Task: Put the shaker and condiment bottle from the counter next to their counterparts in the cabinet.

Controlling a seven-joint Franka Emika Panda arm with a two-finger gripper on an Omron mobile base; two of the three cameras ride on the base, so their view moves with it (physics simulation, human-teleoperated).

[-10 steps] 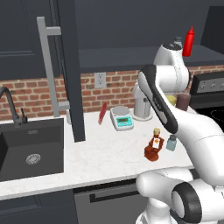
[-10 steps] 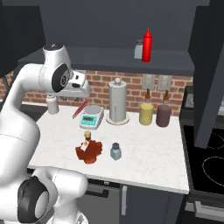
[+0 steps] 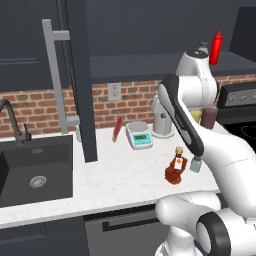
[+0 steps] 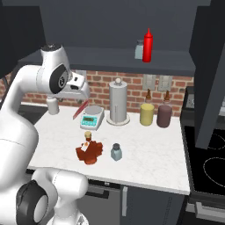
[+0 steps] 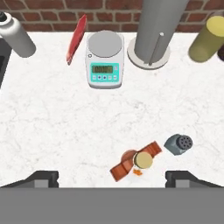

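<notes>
Even, bright rendered light, soft faint shadows on the counter [image 3: 115, 175], no glare, slightly soft low-resolution detail

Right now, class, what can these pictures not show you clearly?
- Cabinet shaker: right base view, partly behind the red bottle.
- Scale display: hand view, digits too small.
- Maroon canister: left base view, partly behind the arm.
- Yellow canister: hand view, cut off by the edge.

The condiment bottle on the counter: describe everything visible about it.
The condiment bottle is squat, amber-brown and ribbed, glassy-looking, with a round tan cap and a small white tag at the neck. It stands upright on the white marbled counter, toward the front edge, with the small blue-grey shaker close beside it but apart. The hand view looks straight down on its cap. Nothing grips or touches it.
</notes>
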